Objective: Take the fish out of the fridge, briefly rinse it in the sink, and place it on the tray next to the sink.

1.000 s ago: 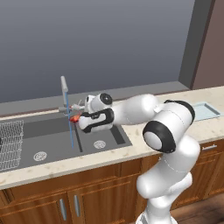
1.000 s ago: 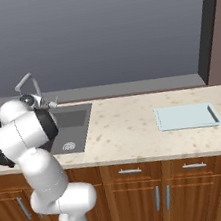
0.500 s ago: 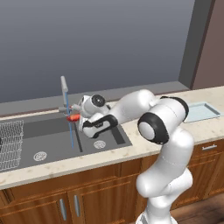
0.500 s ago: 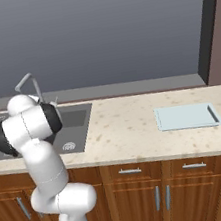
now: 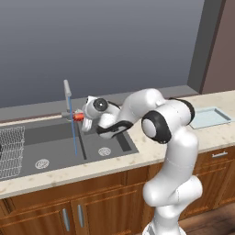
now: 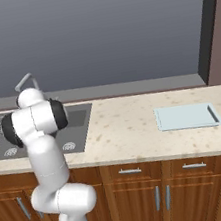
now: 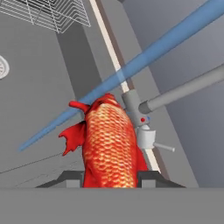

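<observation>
My gripper [image 7: 111, 178] is shut on the fish [image 7: 109, 142], a scaly red-orange body that stands up between the two dark fingertips [image 7: 70, 177]. In the left base view the fish [image 5: 78, 117] shows as a small red spot at the hand, beside the foot of the silver tap [image 5: 68, 92] and over the dark grey sink [image 5: 55, 137]. A thin blue stream of water [image 5: 74, 135] falls from the tap into the basin, just past the fish. The pale blue tray [image 5: 209, 117] lies on the counter far to the right, also seen as the tray [image 6: 187, 116].
A white wire rack [image 5: 9, 149] fills the left part of the sink. Round silver drains [image 5: 104, 151] sit on the basin floor. Speckled beige counter [image 6: 126, 130] stretches between sink and tray. A grey wall and ledge run behind the tap.
The arm's elbow has swung a little to the left while the hand and fish have stayed by the tap's foot. The water keeps running.
</observation>
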Tool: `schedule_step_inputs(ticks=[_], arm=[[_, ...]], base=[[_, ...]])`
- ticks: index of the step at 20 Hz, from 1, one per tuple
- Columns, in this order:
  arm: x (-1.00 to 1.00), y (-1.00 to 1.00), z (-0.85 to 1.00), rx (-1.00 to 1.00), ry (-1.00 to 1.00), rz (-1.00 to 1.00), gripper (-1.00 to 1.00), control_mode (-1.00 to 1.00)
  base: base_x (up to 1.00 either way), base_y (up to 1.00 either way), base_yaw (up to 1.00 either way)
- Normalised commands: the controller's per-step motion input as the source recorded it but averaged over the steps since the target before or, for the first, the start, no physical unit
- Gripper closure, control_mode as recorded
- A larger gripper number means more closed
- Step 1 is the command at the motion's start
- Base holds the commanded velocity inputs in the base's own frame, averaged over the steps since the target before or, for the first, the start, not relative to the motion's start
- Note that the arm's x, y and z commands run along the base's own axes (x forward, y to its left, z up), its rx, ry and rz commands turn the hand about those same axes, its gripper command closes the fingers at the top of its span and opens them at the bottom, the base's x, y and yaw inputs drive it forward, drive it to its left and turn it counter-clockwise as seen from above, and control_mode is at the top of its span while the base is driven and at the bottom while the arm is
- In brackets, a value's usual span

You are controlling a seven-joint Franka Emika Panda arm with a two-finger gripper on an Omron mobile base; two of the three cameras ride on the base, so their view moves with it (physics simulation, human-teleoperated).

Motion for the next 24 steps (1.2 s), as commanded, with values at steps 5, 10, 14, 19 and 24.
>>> schedule_step_inputs(ticks=[5, 10, 14, 19, 24], arm=[[0.18, 0.29, -0.03, -0.01, 0.00, -0.03, 1.00, -1.00], [0.28, 0.44, -0.01, 0.00, 0.00, 0.00, 1.00, -1.00], [0.50, 0.29, 0.00, 0.00, 0.00, -0.01, 1.00, -1.00], [0.30, 0.03, 0.00, 0.00, 0.01, -0.03, 1.00, -1.00], [-0.53, -0.13, 0.40, 0.03, -0.10, 0.00, 1.00, -1.00]], base=[[0.00, 0.00, 0.00], [0.00, 0.00, 0.00], [0.00, 0.00, 0.00], [0.00, 0.00, 0.00], [0.00, 0.00, 0.00]])
